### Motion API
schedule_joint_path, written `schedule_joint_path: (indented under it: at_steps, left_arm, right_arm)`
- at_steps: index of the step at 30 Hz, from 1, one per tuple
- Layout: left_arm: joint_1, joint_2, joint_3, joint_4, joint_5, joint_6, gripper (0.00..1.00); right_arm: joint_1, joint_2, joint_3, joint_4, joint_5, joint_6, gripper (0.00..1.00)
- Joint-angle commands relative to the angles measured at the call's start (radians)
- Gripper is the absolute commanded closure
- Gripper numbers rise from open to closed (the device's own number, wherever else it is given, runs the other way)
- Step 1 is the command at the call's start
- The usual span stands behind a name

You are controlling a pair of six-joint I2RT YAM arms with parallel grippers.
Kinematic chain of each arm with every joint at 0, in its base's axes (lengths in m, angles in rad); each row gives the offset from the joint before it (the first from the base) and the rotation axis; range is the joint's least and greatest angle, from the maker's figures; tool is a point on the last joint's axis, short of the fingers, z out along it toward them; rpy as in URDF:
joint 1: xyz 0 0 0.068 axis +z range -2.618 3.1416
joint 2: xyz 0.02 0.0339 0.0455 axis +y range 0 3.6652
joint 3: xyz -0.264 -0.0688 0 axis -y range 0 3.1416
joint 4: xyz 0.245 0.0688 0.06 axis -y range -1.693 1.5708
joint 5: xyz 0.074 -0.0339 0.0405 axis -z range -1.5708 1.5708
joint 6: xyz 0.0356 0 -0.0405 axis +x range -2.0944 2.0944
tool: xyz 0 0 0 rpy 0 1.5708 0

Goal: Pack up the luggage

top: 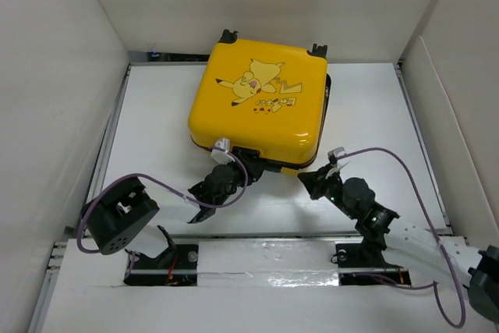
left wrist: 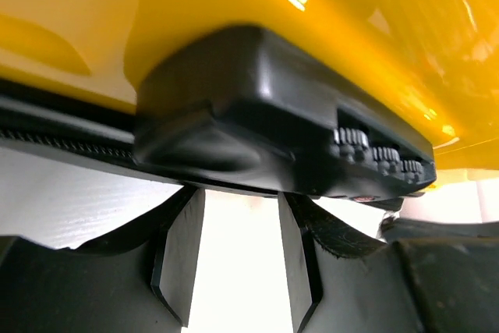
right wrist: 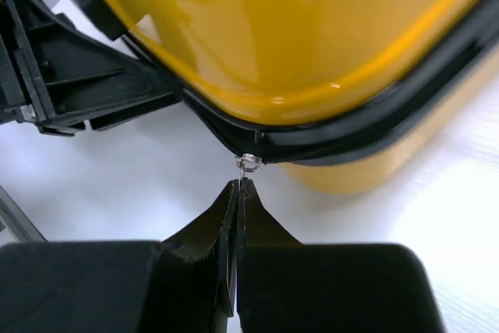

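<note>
The luggage (top: 261, 91) lies shut and flat on the counter (top: 374, 115), toward the far middle, with its cartoon print facing up and its wheels at the far edge. On its near edge we see a black lock block (left wrist: 257, 107). The left hand (left wrist: 238, 202) sits just below that block with its fingers spread, and bare counter shows between them. At the near right corner, the right hand (right wrist: 237, 186) has its fingers pressed together. Their tips meet a small silver ring (right wrist: 248, 163) on the black zipper band (right wrist: 374, 126). Whether they nip the ring we cannot tell. White walls (top: 62, 76) stand around the counter.
</note>
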Motion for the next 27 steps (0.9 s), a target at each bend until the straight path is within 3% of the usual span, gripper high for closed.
schedule_joint_path:
  at_steps: [1, 8, 11, 12, 15, 20, 23, 27]
  left_arm:
    - [-0.030, 0.031, 0.111, 0.114, -0.020, 0.111, 0.74]
    - [-0.115, 0.019, 0.136, 0.071, 0.049, 0.153, 0.77]
    - [-0.115, -0.050, 0.113, -0.014, 0.064, 0.192, 0.63]
    - [-0.115, -0.078, 0.085, -0.042, 0.064, 0.203, 0.46]
    - [-0.115, -0.260, 0.006, -0.203, -0.009, 0.224, 0.26]
    - [-0.115, -0.707, -0.033, -0.603, -0.236, 0.241, 0.24]
    - [-0.054, -0.846, 0.042, -0.689, -0.308, 0.256, 0.25]
    - [0.175, -0.767, 0.187, -0.711, -0.269, 0.270, 0.24]
  right_arm:
    - [0.181, 0.175, 0.025, 0.099, -0.058, 0.081, 1.00]
    - [0.263, 0.547, 0.226, 0.431, 0.206, 0.065, 1.00]
    - [0.263, 0.639, 0.266, 0.542, 0.272, 0.049, 1.00]
    - [0.263, 0.676, 0.267, 0.556, 0.283, 0.050, 1.00]
    - [0.263, 0.696, 0.255, 0.581, 0.289, 0.065, 1.00]
    - [0.263, 0.684, 0.209, 0.579, 0.281, 0.081, 1.00]
    - [0.263, 0.672, 0.201, 0.564, 0.272, 0.076, 1.00]
    - [0.263, 0.673, 0.210, 0.549, 0.240, 0.065, 1.00]
